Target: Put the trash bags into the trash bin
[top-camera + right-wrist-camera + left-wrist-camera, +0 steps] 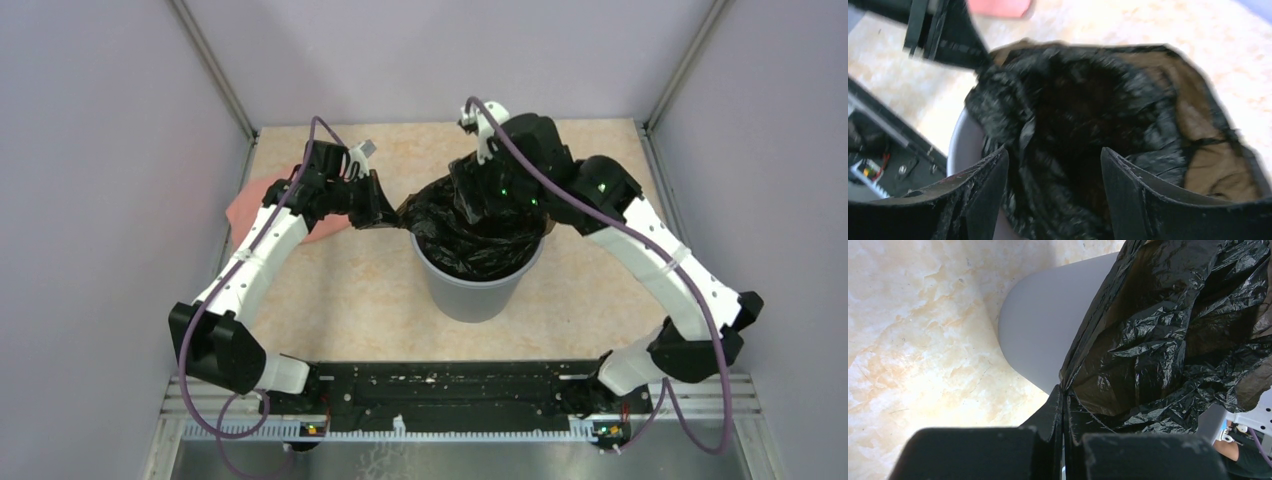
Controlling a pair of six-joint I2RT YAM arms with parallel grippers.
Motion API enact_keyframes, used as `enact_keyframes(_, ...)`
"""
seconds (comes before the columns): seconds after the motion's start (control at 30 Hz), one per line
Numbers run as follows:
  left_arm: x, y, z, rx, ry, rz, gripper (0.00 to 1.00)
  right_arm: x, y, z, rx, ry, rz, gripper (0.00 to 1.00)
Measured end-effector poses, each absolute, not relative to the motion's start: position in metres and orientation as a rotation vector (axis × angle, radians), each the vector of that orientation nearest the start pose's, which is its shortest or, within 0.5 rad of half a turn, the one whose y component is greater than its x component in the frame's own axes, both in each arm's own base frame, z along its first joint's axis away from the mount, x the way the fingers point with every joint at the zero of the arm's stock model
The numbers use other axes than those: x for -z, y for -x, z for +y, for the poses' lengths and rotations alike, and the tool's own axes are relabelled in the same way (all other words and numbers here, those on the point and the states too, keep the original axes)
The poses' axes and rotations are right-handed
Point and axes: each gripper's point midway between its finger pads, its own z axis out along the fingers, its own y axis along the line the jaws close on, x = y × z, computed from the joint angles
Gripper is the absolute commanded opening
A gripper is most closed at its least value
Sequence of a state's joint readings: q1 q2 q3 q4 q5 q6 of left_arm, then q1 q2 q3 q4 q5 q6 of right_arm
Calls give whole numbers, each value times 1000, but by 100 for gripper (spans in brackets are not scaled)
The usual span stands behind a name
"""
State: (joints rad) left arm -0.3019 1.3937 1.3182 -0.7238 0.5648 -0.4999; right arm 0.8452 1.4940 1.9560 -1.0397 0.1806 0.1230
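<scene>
The grey trash bin (470, 290) stands mid-table. A crinkled black trash bag (480, 225) sits in its mouth and bulges above the rim. My left gripper (392, 215) is shut on the bag's left edge, pulled out beyond the bin's rim; in the left wrist view the gripper (1064, 395) pinches the bag (1168, 335) beside the bin's wall (1043, 330). My right gripper (1054, 155) is open and empty just above the bag's dark opening (1083, 115); the bin rim (960, 145) shows at its left. From above, the right gripper is hidden by its wrist.
A salmon-pink folded cloth (255, 205) lies at the far left under the left arm; it also shows in the right wrist view (1000, 7). Grey enclosure walls stand on three sides. The black mounting rail (450, 385) runs along the near edge.
</scene>
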Motion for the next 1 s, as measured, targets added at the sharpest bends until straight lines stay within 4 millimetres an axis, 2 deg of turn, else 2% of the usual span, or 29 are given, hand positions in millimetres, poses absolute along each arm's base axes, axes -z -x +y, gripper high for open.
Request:
enact_keyframes(0.13,-238,-295,-208,1041,-45,2462,0,-340,-239,273,-412,779,2100,63)
enact_keyframes(0.27,-238,-295,-208,1041,-45,2462,0,-303,-226,276,-392,855,2176,58)
enact_keyframes(0.33,-238,-295,-208,1041,-46,2461,0,-288,-222,274,-374,879,2208,47)
enact_keyframes(0.4,-238,-296,-208,1041,-46,2460,0,-283,-221,273,-366,888,2219,26)
enact_keyframes(0.47,-238,-296,-208,1041,-46,2459,0,-283,-221,274,-366,883,2221,9)
enact_keyframes(0.53,-238,-296,-208,1041,-47,2457,0,-286,-221,274,-369,872,2220,0)
enact_keyframes(0.73,-238,-296,-208,1042,-47,2456,0,-308,-211,282,-429,865,2171,0)
enact_keyframes(0.93,-238,-296,-208,1044,-43,2457,0,-334,-170,286,-617,893,2104,0)
enact_keyframes(1.0,-239,-296,-209,1047,-41,2457,0,-336,-154,283,-682,906,2097,0)
